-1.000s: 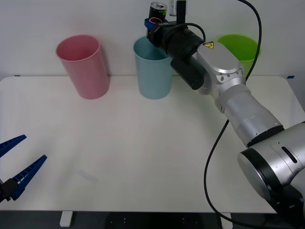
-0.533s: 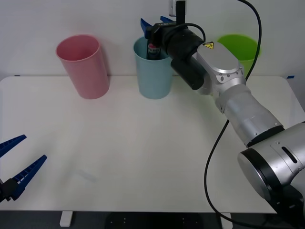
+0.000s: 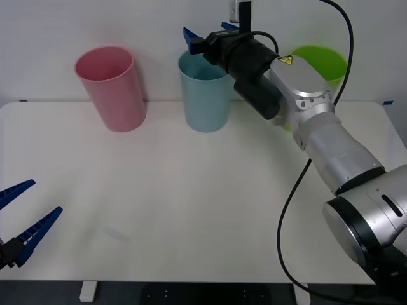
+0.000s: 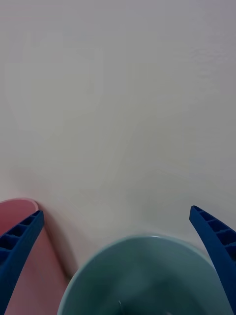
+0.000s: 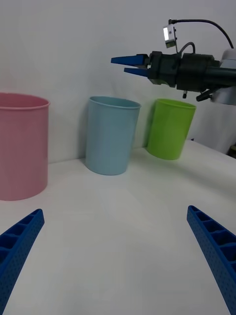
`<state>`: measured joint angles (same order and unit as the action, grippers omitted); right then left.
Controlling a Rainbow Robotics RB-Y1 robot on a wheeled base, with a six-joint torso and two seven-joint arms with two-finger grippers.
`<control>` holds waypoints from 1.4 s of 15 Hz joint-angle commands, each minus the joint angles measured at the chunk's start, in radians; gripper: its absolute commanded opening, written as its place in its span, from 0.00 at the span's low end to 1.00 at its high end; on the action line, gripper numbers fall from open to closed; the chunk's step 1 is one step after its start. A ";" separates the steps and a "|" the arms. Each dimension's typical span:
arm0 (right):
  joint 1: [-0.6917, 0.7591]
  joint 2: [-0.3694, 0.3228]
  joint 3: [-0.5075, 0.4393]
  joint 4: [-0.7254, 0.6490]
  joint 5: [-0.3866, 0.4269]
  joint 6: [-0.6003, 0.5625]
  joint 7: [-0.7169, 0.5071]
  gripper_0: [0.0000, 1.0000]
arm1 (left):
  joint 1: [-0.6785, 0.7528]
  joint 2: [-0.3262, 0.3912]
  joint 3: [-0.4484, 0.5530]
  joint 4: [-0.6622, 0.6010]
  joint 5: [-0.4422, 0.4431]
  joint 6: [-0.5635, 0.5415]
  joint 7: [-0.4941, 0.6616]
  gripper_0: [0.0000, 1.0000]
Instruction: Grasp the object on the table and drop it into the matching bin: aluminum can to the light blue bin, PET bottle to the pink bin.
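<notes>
Hands empty, drop at the light blue bin (image 3: 205,95).
My right hand (image 3: 210,35) hangs spread open over its rim at twelve o'clock; I judge the can lies hidden inside. Retreat to the right. My left hand (image 3: 25,213), open, waits between eight and nine o'clock over the table (image 3: 191,210).

light blue bin (image 4: 147,275) cut off, interior blurred, pink bin (image 4: 19,256) cut off

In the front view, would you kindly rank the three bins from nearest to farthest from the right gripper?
1. Light blue bin: directly below the open right gripper, mid-table at the back.
2. Green bin: behind the right arm, on the robot's right.
3. Pink bin: on the robot's left, at the back.
</notes>
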<state>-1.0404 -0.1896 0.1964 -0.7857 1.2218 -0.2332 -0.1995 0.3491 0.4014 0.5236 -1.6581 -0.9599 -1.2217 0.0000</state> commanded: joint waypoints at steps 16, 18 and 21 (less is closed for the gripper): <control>0.530 -0.370 0.048 -0.633 -0.186 -0.216 0.023 1.00 | 0.000 0.000 0.000 0.000 0.000 0.000 0.000 1.00; 0.606 -0.389 -0.009 -0.673 -0.182 -0.281 0.046 1.00 | 0.000 0.000 0.000 0.000 0.000 0.000 0.000 1.00; 0.703 -0.406 -0.087 -0.710 -0.179 -0.377 0.098 1.00 | 0.000 0.000 0.000 0.000 0.000 0.000 0.000 1.00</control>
<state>-0.3620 -0.5923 0.1283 -1.4874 1.0439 -0.5884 -0.1200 0.3491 0.4014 0.5236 -1.6581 -0.9599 -1.2217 0.0000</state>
